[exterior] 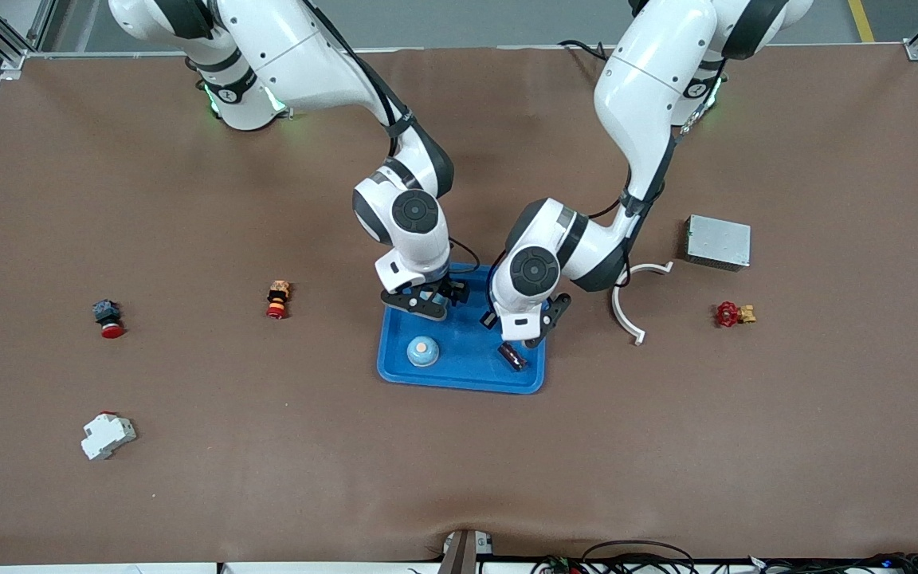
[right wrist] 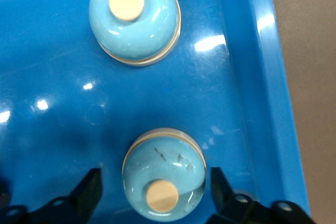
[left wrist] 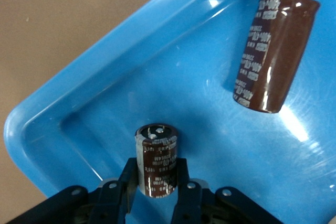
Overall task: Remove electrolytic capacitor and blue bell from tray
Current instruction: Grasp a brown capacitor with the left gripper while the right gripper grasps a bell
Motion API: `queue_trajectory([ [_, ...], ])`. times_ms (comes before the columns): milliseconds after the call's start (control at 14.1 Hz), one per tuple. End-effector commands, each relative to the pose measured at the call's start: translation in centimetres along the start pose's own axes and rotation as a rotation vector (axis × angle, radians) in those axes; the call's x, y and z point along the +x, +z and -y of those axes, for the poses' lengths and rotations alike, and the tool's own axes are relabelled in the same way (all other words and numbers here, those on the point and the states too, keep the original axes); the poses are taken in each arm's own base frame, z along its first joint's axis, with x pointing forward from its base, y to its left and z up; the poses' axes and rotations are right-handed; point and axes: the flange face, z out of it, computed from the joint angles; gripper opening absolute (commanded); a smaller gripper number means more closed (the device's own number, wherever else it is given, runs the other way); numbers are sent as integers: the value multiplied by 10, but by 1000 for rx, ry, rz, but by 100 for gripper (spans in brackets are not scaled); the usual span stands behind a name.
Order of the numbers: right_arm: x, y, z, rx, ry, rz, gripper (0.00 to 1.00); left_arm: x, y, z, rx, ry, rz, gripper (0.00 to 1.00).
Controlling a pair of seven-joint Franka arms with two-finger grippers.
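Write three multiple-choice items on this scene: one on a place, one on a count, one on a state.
1. The upright capacitor stands:
A) on the floor
B) in the blue tray, between the left gripper's fingers
C) in a drawer

2. Bells in the tray:
A) one
B) two
C) three

3. The right gripper is:
A) open
B) shut on a bell
C) shut on a capacitor

Key:
1B, blue tray floor surrounds it.
2B, both show in the right wrist view.
3A, gaps show either side of the bell it straddles.
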Motion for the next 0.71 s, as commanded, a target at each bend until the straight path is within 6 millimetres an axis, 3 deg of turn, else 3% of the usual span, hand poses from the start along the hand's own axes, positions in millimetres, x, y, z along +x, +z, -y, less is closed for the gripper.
queue_trajectory([
  [0,0,0,7,-6,-3,-23,65,1,-2,-2,-9,-57,2,0],
  [71,0,2,6,-9,-5,-23,51,0,-2,-2,-8,-71,1,0],
  [142,0,1,8,-6,-10,-23,44,0,-6,-2,-13,-79,0,0],
  [213,1,-2,9,-4,-14,-25,28,3,-11,-2,-14,-81,0,0],
  [284,1,-8,13,2,-12,-25,0,3,-15,-3,-18,-82,0,0],
  [496,4,-30,21,-14,-11,-7,0,9,-46,-1,-21,-90,6,0],
  [638,2,-37,21,-39,-29,9,0,19,-87,4,-26,-102,16,0],
])
